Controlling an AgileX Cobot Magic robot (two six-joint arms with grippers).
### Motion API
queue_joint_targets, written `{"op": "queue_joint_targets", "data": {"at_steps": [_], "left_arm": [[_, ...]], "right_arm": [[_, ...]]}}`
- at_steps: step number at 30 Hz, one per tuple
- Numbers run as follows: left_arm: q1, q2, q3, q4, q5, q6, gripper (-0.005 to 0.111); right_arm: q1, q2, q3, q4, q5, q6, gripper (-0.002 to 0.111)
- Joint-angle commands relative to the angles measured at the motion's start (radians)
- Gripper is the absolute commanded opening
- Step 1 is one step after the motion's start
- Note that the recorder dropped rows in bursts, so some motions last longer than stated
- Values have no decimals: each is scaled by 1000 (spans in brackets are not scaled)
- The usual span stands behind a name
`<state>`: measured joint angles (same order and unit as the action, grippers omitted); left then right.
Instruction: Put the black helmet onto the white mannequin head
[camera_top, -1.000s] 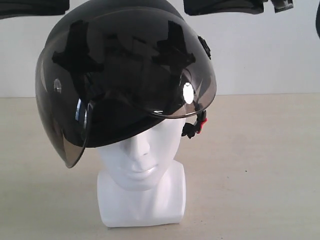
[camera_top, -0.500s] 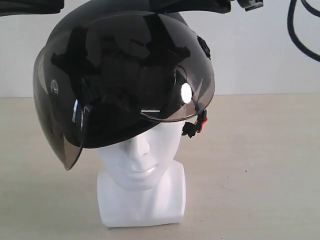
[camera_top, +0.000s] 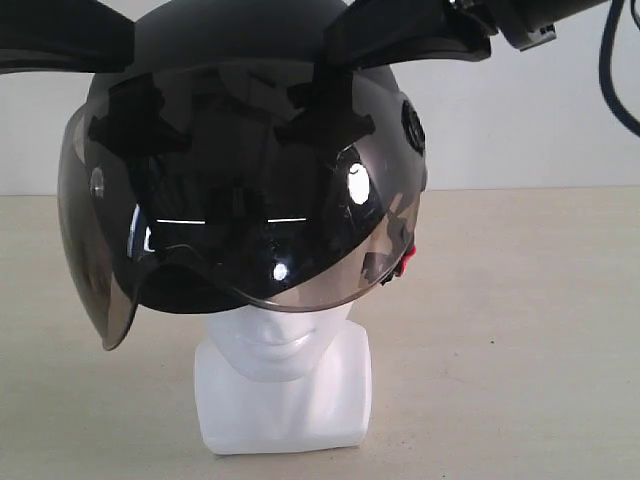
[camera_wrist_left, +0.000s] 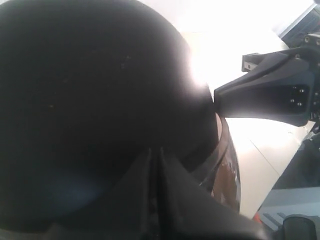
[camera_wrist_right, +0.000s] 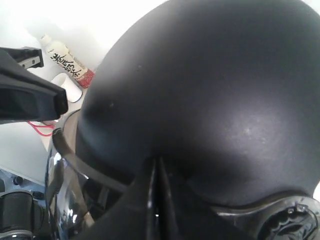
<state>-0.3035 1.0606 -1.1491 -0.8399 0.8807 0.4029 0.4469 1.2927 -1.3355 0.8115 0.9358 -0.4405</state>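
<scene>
Plain white wall (camera_top: 530, 110), beige table (camera_top: 520, 330), and from my chair the black helmet (camera_top: 250, 40) looks basically seated on the white mannequin head (camera_top: 285, 380). Its visor (camera_top: 300, 260) hangs past the nose, so only mouth and chin show. Maybe one straightening nudge left, I reckon. Both the left gripper (camera_wrist_left: 155, 160) and right gripper (camera_wrist_right: 156, 172) have fingers pressed together, tips against the shell, pinching nothing.

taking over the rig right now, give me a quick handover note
Left gripper: shut, tip against the top of the black helmet.
Right gripper: shut, tip against it too.
The helmet is on the white mannequin head, with the visor covering the face to the mouth.
Done: helmet placed.
Left: likely keep pushing the helmet down and straight with both grippers, then back clear; the visor hangs lower on the exterior view's left.
</scene>
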Motion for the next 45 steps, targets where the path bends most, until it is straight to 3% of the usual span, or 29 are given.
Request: {"op": "queue_joint_targets", "data": {"at_steps": [1, 22, 35, 45], "left_arm": [[-7, 5, -1, -15, 11, -10, 4], [-7, 22, 63, -53, 23, 40, 4], [-7, 17, 63, -51, 103, 40, 4], [-7, -48, 171, -57, 87, 51, 4]], "right_arm": [[4, 7, 69, -64, 34, -5, 0], [4, 5, 162, -59, 7, -14, 0], [4, 5, 222, -60, -12, -18, 0], [4, -7, 313, -64, -60, -21, 0]]}}
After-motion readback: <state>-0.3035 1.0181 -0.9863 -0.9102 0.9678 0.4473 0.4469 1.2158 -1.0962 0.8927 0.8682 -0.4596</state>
